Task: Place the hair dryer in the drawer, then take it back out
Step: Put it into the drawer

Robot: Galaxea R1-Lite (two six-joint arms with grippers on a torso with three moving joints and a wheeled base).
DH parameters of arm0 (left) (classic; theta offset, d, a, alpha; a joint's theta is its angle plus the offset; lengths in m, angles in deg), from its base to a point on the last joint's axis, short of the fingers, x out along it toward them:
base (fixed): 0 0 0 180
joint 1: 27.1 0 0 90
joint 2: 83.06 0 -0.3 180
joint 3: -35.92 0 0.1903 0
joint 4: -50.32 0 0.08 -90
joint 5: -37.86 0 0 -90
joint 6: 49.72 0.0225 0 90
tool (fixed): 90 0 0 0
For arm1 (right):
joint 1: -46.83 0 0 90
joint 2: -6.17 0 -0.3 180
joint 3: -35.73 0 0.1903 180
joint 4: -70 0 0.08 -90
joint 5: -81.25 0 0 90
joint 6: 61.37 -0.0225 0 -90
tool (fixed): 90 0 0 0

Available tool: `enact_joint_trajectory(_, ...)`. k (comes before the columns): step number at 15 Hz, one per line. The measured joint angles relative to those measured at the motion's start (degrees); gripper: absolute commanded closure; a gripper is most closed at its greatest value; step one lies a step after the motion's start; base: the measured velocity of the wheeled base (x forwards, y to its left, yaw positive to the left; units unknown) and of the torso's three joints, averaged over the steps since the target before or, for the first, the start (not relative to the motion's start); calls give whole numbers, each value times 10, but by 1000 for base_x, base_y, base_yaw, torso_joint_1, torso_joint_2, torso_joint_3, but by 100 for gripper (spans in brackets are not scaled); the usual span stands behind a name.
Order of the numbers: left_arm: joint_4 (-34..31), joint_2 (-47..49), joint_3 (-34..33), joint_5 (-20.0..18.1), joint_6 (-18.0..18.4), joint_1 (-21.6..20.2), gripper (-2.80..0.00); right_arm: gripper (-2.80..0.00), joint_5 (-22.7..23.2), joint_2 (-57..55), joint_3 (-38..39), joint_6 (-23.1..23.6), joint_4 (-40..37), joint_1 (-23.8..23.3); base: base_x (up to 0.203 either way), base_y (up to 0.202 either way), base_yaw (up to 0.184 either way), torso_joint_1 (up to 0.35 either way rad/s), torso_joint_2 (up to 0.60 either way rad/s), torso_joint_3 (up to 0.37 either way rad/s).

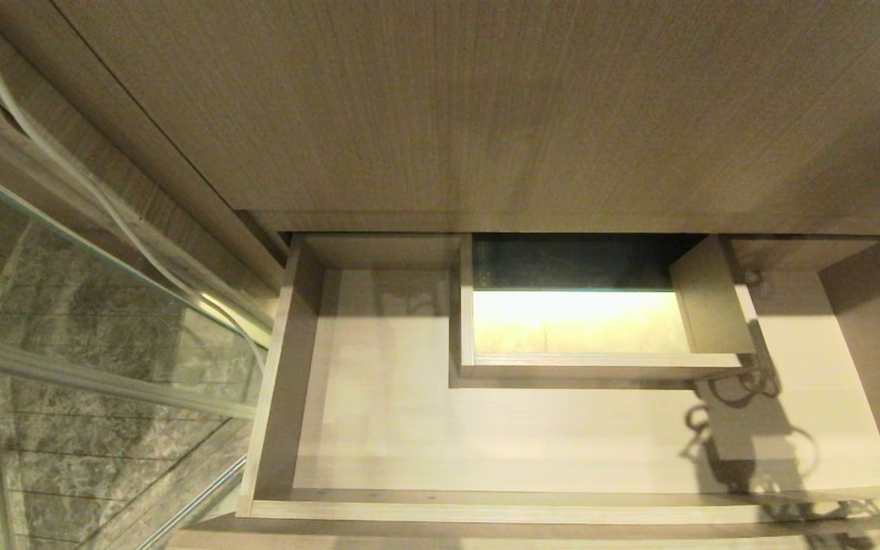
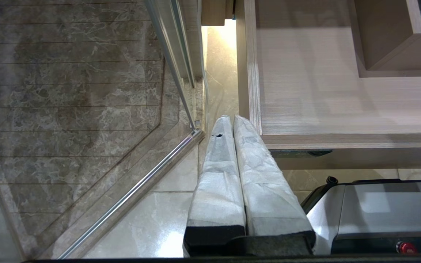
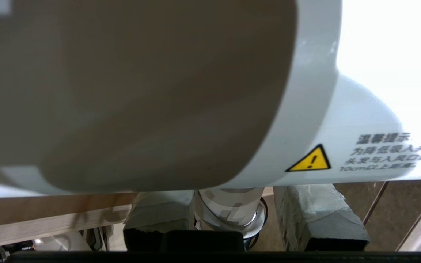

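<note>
A: What's nearest?

B: The front panel of the drawer (image 1: pixel 486 508), pulled out below the cabinet front. Its pale wood floor is bare, with tangled shadows lying across the right part.

A: And the left gripper?

B: The left gripper (image 2: pixel 230 122) hangs low outside the drawer's near left corner, over the tiled floor. Its two wrapped fingers (image 2: pixel 217 175) lie pressed together, closed on nothing.

A: Farther in?

B: A boxed cut-out (image 1: pixel 585 370) sits in the rear middle of the drawer, lit brightly inside. To the left stands a glass shower panel (image 1: pixel 66 321) with a thin white cable (image 1: pixel 96 191) draped along it.

A: Where's the hair dryer?

B: At the far right edge of the head view only its round mesh end shows, above the drawer's right side wall. The right wrist view shows the hair dryer (image 3: pixel 327 120) up close: the right gripper (image 3: pixel 232 215) is clamped on its slim handle, one wrapped finger on each side, the barrel filling the view.
</note>
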Motion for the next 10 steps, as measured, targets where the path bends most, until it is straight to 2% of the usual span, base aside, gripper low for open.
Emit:
enact_joint_trajectory(2,0,0,0,0,0,0,0,0,-5,-24,3,0,3,-7,0,0,0,0,0,0)
enact_joint_trajectory(7,0,0,0,0,0,0,0,0,-69,-87,1,1,61,-9,0,0,0,0,0,0)
enact_joint_trajectory(10,0,0,0,0,0,0,0,0,-77,-129,7,3,90,-9,0,0,0,0,0,0)
